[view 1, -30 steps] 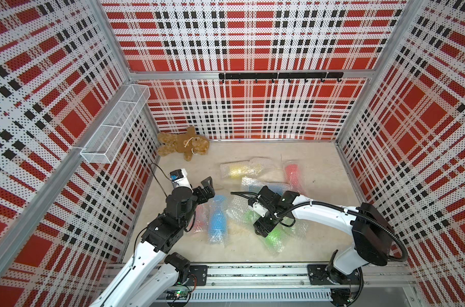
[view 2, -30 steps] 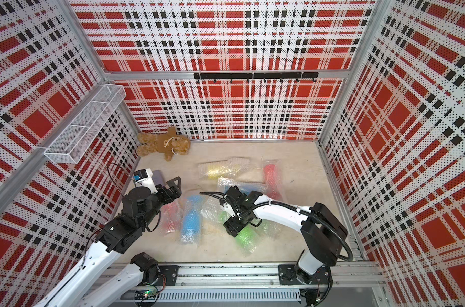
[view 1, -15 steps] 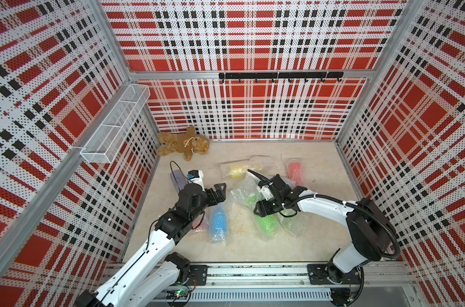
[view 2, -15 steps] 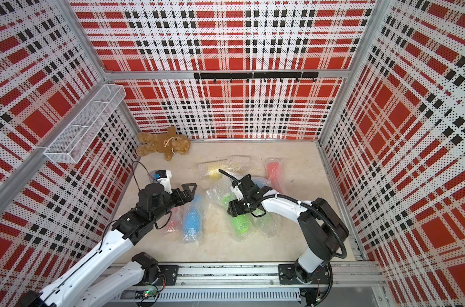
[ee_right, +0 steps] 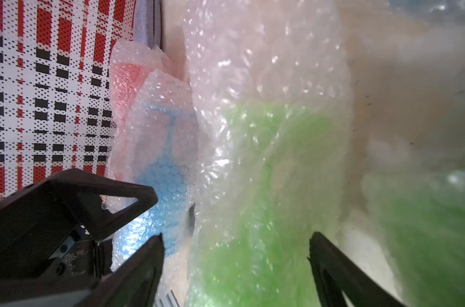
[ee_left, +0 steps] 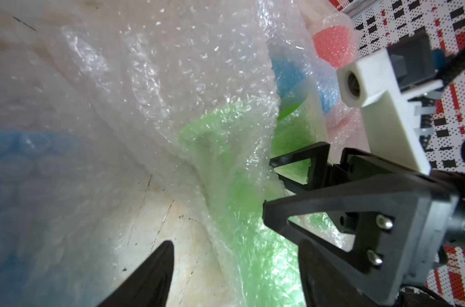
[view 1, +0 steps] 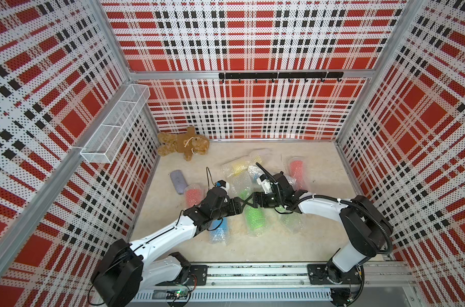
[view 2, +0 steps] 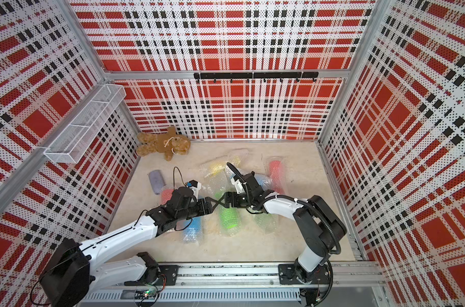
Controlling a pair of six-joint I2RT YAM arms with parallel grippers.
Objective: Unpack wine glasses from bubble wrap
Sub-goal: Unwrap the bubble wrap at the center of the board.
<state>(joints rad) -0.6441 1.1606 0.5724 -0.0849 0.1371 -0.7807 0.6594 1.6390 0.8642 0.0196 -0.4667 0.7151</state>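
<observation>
While the green wine glass (view 1: 254, 220) lies on its side in the middle of the desk (view 1: 305, 247), sealed in its bubble wrap (ee_right: 266, 66), we count nothing unpacked. The yellow wine glass (view 1: 238, 166) and the rest look wrapped too. Our left end effector (ee_left: 235, 243) and right end effector (ee_right: 236, 236) straddle the green one, seemingly both released. We read no labels.

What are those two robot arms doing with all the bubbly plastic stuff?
They're unpacking goblets from bubble wrap. Right now the left arm and the right arm meet over a green goblet, jaws open on either side of its bundle. Every goblet in sight is wrapped; none is out yet.
</observation>
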